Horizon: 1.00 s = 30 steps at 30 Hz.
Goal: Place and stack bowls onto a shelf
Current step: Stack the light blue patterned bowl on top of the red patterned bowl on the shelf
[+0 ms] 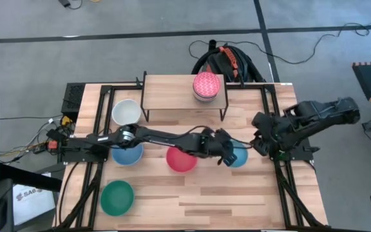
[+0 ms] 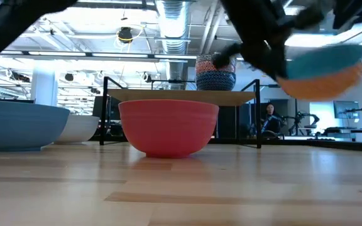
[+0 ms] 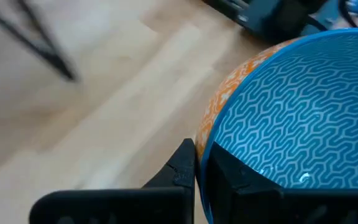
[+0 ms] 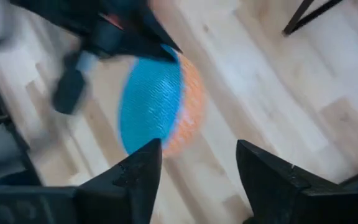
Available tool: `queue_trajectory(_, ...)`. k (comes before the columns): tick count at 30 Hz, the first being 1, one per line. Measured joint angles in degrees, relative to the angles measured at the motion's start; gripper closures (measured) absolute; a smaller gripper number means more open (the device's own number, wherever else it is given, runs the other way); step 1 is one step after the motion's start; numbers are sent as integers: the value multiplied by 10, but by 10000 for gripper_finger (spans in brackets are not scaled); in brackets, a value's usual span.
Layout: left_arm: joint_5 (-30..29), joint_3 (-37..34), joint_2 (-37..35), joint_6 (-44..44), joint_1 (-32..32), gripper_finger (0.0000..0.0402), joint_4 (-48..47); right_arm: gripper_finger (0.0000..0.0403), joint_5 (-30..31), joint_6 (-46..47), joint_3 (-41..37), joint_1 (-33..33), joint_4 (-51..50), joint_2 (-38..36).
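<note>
My left gripper point(image 1: 227, 154) reaches across to the table's right half and is shut on a bowl with a blue patterned inside and an orange outside point(image 1: 238, 156), which also shows in the left wrist view point(image 3: 291, 106). The bowl hangs above the table in the low view point(image 2: 322, 69). My right gripper point(image 1: 263, 145) is open just right of this bowl, touching nothing; its wrist view point(image 4: 194, 168) looks onto the bowl point(image 4: 157, 102). The shelf point(image 1: 172, 96) stands at the far middle and carries a pink patterned bowl point(image 1: 206, 86). My left gripper pinches the bowl's rim point(image 3: 205, 146) on the side toward the table's left. One finger point(image 3: 182, 168) is outside the wall and the other finger point(image 3: 235, 177) inside. The fingers come from the table's left. The bowl is lifted clear of the table, a little tilted.
A red bowl point(image 1: 181, 159) sits under the left arm at the middle. A light blue bowl point(image 1: 127, 153) and a white bowl point(image 1: 126, 111) sit at the left, and a green bowl point(image 1: 116, 196) at the near left. The shelf's left part is bare wood.
</note>
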Motion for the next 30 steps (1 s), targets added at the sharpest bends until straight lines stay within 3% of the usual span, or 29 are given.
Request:
queue_trajectory(8, -132, 0, -67, -12, -27, 401, -75, 158, 166, 50, 0, 107, 51, 6)
queue_trajectory(15, -225, 15, -75, -46, -53, 401, -145, 164, 342, -3, 0, 154, 136, 67)
queue_trajectory(21, -299, 25, -84, -67, -73, 401, -222, 164, 420, -69, 0, 154, 171, 138)
queue_trajectory(30, -312, 27, -109, -90, -85, 401, -314, 168, 492, -76, 0, 151, 195, 192)
